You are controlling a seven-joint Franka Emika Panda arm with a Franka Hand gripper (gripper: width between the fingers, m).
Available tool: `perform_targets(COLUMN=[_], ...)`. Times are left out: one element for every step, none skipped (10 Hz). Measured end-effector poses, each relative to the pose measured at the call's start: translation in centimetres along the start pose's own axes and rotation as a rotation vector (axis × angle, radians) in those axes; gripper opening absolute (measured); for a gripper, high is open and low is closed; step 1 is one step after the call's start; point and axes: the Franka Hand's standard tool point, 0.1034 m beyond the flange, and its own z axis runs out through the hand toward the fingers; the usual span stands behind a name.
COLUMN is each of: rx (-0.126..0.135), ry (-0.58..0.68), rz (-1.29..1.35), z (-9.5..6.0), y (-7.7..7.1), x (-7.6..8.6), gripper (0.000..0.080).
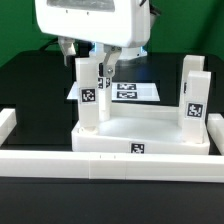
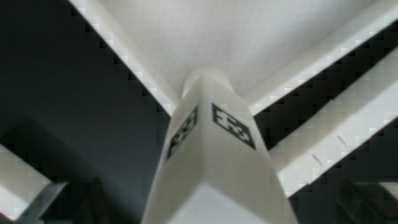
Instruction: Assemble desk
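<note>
The desk's white tabletop (image 1: 150, 135) lies as a shallow rimmed tray with a tag on its front wall. One leg block (image 1: 89, 95) stands upright in the tray's corner on the exterior view's left. My gripper (image 1: 90, 58) hangs over its top, open, a finger on each side and off the block. In the wrist view this leg (image 2: 214, 140) runs down to the tray corner (image 2: 196, 72), its side tags showing. The dark fingers (image 2: 45, 200) stand clear of it. Another leg block (image 1: 193, 98) stands upright at the tray's right side.
The marker board (image 1: 128, 91) lies flat behind the tray. A long white rail (image 1: 100, 166) runs along the front, with more rail pieces at the exterior view's left (image 1: 8, 125) and right (image 1: 216, 130). The table surface is black.
</note>
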Motion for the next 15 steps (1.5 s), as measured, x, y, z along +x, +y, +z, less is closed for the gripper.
perform_targets(rx=[-0.01,-0.026,-0.031,-0.033,-0.033,-0.033,-0.033,-0.038,-0.038,-0.041,-0.045,-0.046,-0.046,-0.046,-0.046], ry=[0.002,0.007,0.007,0.006,0.005,0.004,0.003,0.002,0.001,0.0,-0.002,-0.004,-0.004,-0.004,-0.004], rz=[-0.101,-0.193,-0.263,-0.341,-0.425,-0.487,-0.518,-0.597,-0.664,-0.74,-0.828,-0.886,-0.92,-0.909,-0.909], z=[0.05,0.02,0.02,0.01,0.0,0.0,0.0,0.0,0.0,0.0,0.0,0.0,0.0,0.01,0.01], y=[0.08,0.09,0.09,0.1,0.14,0.17,0.16,0.19,0.19,0.2,0.24,0.25,0.26,0.27,0.28], x=[0.01,0.03,0.01,0.02,0.05,0.07,0.06,0.07,0.07,0.08,0.1,0.1,0.1,0.11,0.11], gripper=[0.0649,0.0649,0.0649,0.0649,0.0649,0.0649,0.0649,0.0649,0.0649,0.0649,0.0649,0.0649,0.0631,0.0631,0.0442])
